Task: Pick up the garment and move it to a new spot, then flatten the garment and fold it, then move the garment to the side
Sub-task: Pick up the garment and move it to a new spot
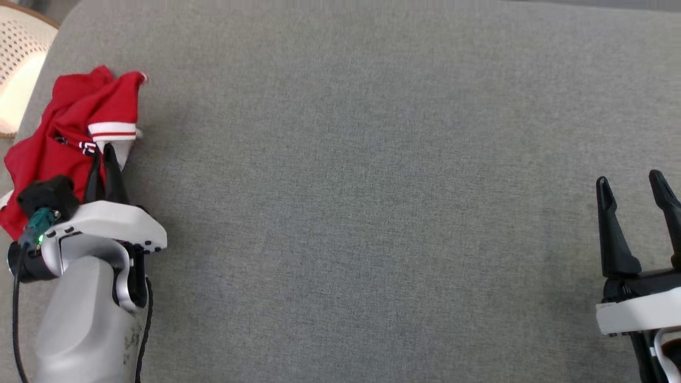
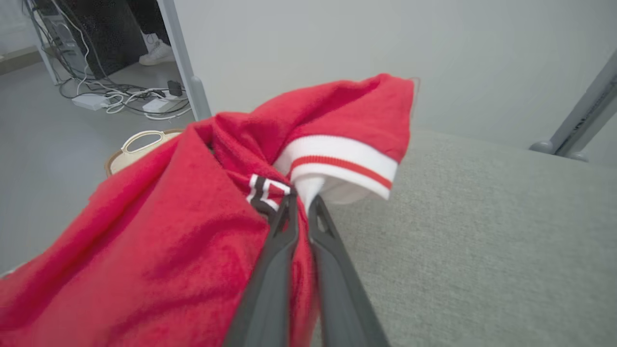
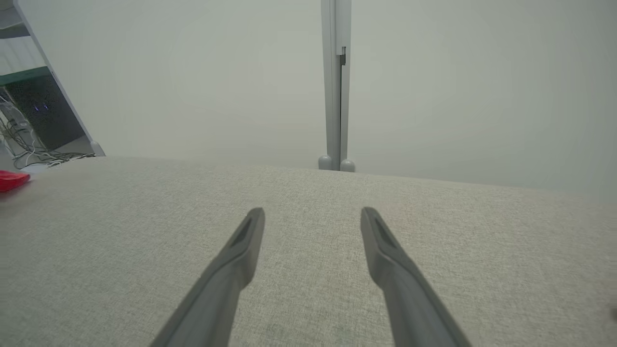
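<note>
**A:** Where is the garment being held?

**B:** The red garment [image 1: 69, 125] is lying bunched at the far left edge of the grey counter [image 1: 372, 186]. A fold beside its white striped cuff [image 2: 337, 164] is being pinched by the left jaws, which are clenched on the cloth.

**A:** How should the lift be handled?

**B:** It is probably best raised straight up until the whole bundle is hanging free. It can then be carried toward the open middle, so nothing is being dragged off the edge toward the basket [image 1: 21, 48].

**A:** And the arms?

**B:** The left arm [image 1: 80, 319] is being reached forward along the left edge, fingers pointing away, low over the cloth. The right arm [image 1: 638, 314] is being held at the lower right, its jaws spread wide and grasping nothing, above bare counter.
</note>
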Controlling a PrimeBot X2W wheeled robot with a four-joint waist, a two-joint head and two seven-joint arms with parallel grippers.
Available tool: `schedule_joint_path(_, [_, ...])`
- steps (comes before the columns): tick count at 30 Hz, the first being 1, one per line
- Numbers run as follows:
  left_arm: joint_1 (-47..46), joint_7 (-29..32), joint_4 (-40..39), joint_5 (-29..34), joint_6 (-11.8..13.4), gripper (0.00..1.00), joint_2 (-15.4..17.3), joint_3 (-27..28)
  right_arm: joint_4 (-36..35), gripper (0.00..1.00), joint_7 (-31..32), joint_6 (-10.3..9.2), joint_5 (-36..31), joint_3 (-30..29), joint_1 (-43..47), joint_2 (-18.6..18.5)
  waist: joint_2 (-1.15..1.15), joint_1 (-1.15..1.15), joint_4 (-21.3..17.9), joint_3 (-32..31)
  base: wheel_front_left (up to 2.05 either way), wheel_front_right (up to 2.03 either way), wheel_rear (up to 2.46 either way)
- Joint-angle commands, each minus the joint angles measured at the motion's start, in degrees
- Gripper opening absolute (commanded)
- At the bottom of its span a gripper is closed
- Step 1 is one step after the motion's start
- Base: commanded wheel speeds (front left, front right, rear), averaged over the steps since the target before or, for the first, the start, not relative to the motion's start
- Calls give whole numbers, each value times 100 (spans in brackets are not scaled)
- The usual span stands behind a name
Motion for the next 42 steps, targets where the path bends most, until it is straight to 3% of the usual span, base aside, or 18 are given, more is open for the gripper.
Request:
schedule_joint_path(1, [218, -24, -279, 113, 45, 0, 20, 60, 74, 100, -80, -2, 41, 15, 86, 13, 0, 0, -99, -428, 0, 0, 0])
schedule_joint_path(7, [1311, -25, -1879, 489, 127, 0, -28, 179, 331, 100, -165, -2, 60, 154, 368, 195, 0, 0, -290, -1334, 0, 0, 0])
schedule_joint_path(13, [2502, 209, -3247, 684, 343, 0, -193, -80, 454, 100, -156, -2, 35, 257, 713, 323, 0, 0, -505, -1986, 0, 0, 0])
schedule_joint_path(22, [3689, 949, -4671, 769, 504, 0, -322, -566, 376, 100, -130, -2, 106, 187, 860, 375, 0, 0, -868, -2105, 0, 0, 0])
schedule_joint_path(31, [3245, 1043, -4507, 700, 119, 0, -412, -1162, 303, 100, -141, -2, 122, 320, 566, 324, 0, 0, -1637, -1682, 0, 0, 0])
schedule_joint_path(42, [1305, 957, -2936, 717, -357, 0, -582, -2367, 525, 100, -478, -2, 309, 517, 95, 453, 0, 0, -2926, -485, 0, 0, 0])
